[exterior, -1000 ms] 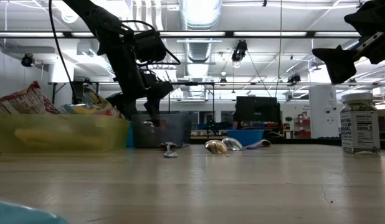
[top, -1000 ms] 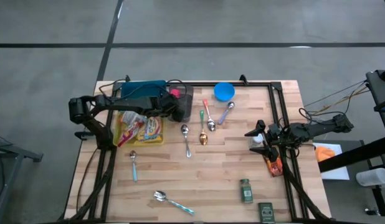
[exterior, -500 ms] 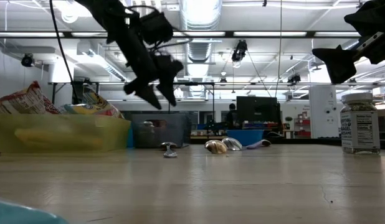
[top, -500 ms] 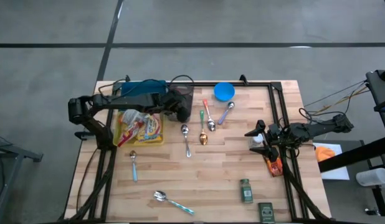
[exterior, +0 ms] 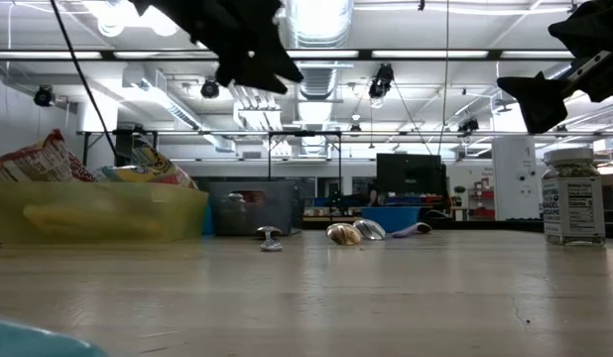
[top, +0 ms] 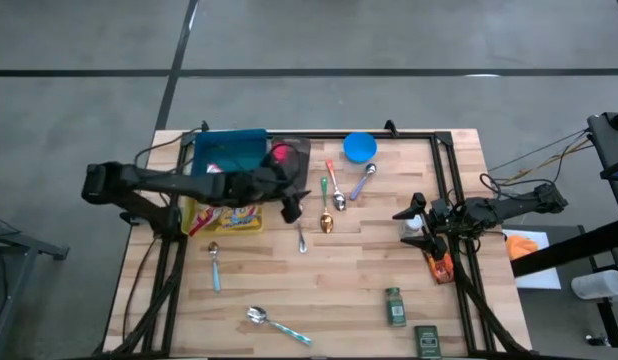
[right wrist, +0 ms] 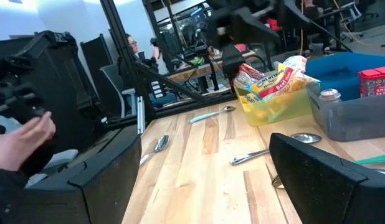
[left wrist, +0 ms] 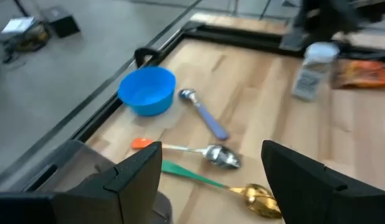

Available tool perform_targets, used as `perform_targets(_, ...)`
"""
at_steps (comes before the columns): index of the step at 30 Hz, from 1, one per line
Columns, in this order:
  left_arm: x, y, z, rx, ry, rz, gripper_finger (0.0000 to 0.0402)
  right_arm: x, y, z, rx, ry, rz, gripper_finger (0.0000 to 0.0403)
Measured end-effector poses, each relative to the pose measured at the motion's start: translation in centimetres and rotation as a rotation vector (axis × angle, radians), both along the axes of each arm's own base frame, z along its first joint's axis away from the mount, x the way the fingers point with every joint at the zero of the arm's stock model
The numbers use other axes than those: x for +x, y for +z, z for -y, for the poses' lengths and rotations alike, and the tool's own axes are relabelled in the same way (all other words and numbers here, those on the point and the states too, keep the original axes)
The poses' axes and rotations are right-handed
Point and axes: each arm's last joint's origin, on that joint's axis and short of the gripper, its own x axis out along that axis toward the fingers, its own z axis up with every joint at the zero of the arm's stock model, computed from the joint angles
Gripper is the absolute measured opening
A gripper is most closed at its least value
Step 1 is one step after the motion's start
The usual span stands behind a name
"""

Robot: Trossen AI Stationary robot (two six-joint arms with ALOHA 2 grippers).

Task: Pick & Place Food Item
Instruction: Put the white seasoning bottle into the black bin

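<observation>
A red food box (top: 280, 153) lies inside the grey bin (top: 295, 150) at the table's far side; the right wrist view shows the red food box (right wrist: 374, 81) beside a small shaker (right wrist: 329, 95). My left gripper (top: 290, 208) hangs open and empty high above the table, just near of that bin, over the spoons (left wrist: 217, 155); in the low view my left gripper (exterior: 259, 61) is at the top. My right gripper (top: 402, 213) waits open at the table's right, above the boards.
A yellow tray (top: 201, 225) of snack bags and a blue bin (top: 227, 148) stand left of the grey bin. A blue bowl (top: 360, 147) and several spoons lie mid-table. A white bottle (top: 416, 226), an orange packet (top: 439, 266), a spice jar (top: 394, 306) and a dark box (top: 426, 341) sit at the right.
My left gripper has risen out of the grey bin and swung toward the table's near edge, rolling and tipping up as it went. It stays open and empty. The red food box has stayed in the bin.
</observation>
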Motion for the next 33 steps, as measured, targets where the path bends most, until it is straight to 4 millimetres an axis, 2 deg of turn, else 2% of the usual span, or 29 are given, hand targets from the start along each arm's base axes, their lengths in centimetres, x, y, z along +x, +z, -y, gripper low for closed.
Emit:
perform_targets(7, -3.8, 1.5, 3.2, 0.078, -0.157, 0.063, 0.0271, 0.0, 0.0, 0.0, 0.0, 0.0, 0.0, 0.0351)
perform_targets(12, -7.3, 0.6, 4.4, 0.11, -0.219, 0.155, 0.0271, 0.0, 0.0, 0.0, 0.0, -0.001, 0.0, 0.0351)
perform_targets(22, -14.0, -2.1, 4.1, 0.11, -0.264, 0.324, 0.0271, 0.0, 0.0, 0.0, 0.0, 0.0, 0.001, 0.0351)
perform_targets(27, -16.0, -2.8, 4.0, 0.118, -0.337, 0.382, 0.0271, 0.0, 0.0, 0.0, 0.0, 0.0, 0.0, 0.0351)
perform_targets(33, -17.2, -3.4, 3.8, 0.116, -0.335, 0.425, 0.0271, 0.0, 0.0, 0.0, 0.0, 0.0, 0.0, 0.0351)
